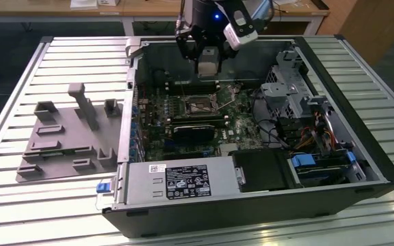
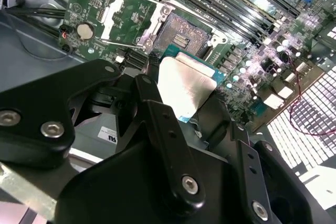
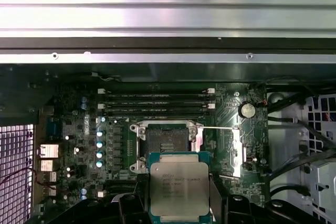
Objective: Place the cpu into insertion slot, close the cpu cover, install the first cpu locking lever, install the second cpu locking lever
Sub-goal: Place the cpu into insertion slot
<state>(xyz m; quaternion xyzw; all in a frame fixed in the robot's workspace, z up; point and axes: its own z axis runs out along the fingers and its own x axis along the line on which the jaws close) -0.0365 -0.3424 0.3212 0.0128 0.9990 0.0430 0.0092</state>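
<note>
An open computer case (image 1: 361, 154) lies on the slatted metal worktop (image 1: 39, 72), beside a grey fixture (image 1: 67, 138), with wooden desks (image 1: 149, 7) behind. The gripper (image 1: 209, 69) pinches the cpu (image 3: 179, 187) above the motherboard (image 3: 79, 145), just short of the bare insertion slot (image 3: 164, 141). The cpu cover (image 3: 231, 153) seems swung open.

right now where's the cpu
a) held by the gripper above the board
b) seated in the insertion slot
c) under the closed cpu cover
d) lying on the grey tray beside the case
a: the gripper is shut on the cpu, clear of the board, and the insertion slot lies bare with its dark centre showing.
</note>
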